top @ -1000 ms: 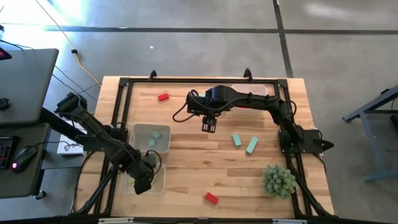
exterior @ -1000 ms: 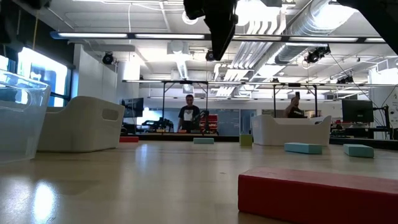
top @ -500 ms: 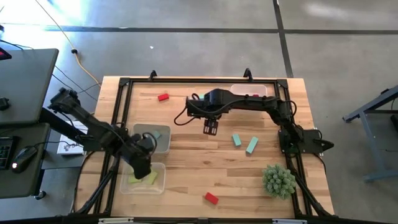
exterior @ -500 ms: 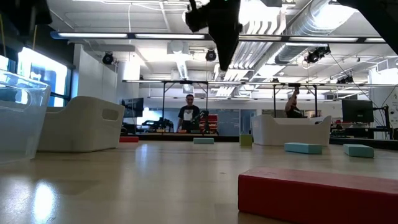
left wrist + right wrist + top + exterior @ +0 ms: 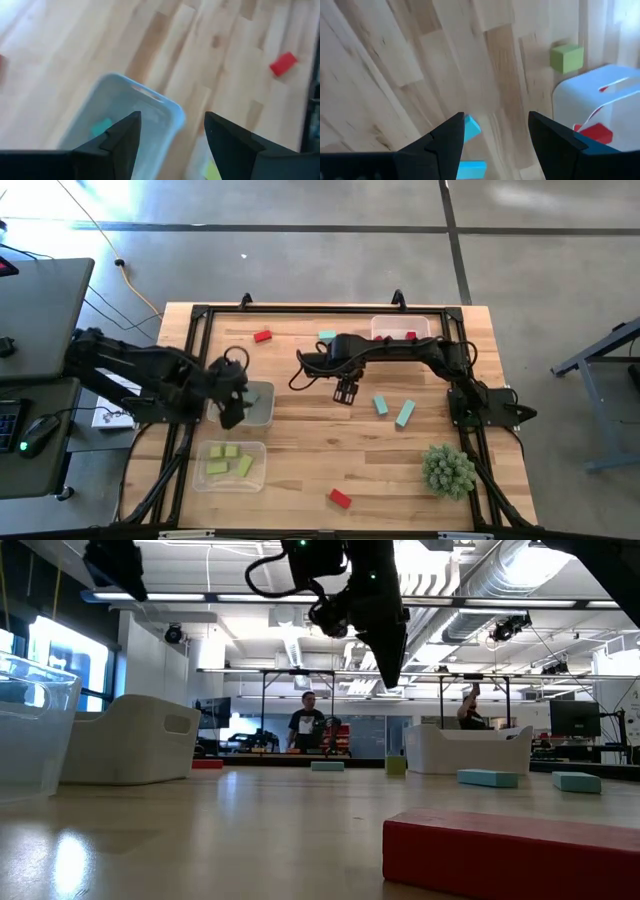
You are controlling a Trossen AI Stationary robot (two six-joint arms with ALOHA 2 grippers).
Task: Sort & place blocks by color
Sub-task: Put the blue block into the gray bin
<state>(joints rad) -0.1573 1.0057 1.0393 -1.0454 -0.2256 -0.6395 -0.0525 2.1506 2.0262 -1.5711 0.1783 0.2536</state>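
My left gripper (image 5: 232, 408) hangs open and empty over the clear tray (image 5: 262, 412) at the table's left, which holds a teal block (image 5: 102, 126). Nearer the front edge, a second clear tray (image 5: 205, 477) holds yellow-green blocks (image 5: 228, 462). My right gripper (image 5: 346, 392) is open and empty above bare wood at mid-table, pointing down. Two teal blocks (image 5: 380, 405) (image 5: 405, 413) lie on the table to its right. Red blocks lie at the far left (image 5: 263, 336) and near the front edge (image 5: 340, 498). A teal block (image 5: 326, 335) and a yellow-green cube (image 5: 566, 57) sit by the far tray (image 5: 385, 321), which holds red blocks (image 5: 594, 133).
A spiky green plant ball (image 5: 448, 470) stands at the near right corner. Black frame rails (image 5: 190, 360) run along the table's edges. Open wood lies between the trays and the teal blocks. People show in the room beyond the table (image 5: 305, 725).
My left gripper has risen from the yellow-green tray, swung toward the far edge and turned, and now hangs over the teal tray. The yellow-green blocks in the near tray have come into sight. My right gripper has sunk toward the table, drifting slightly right.
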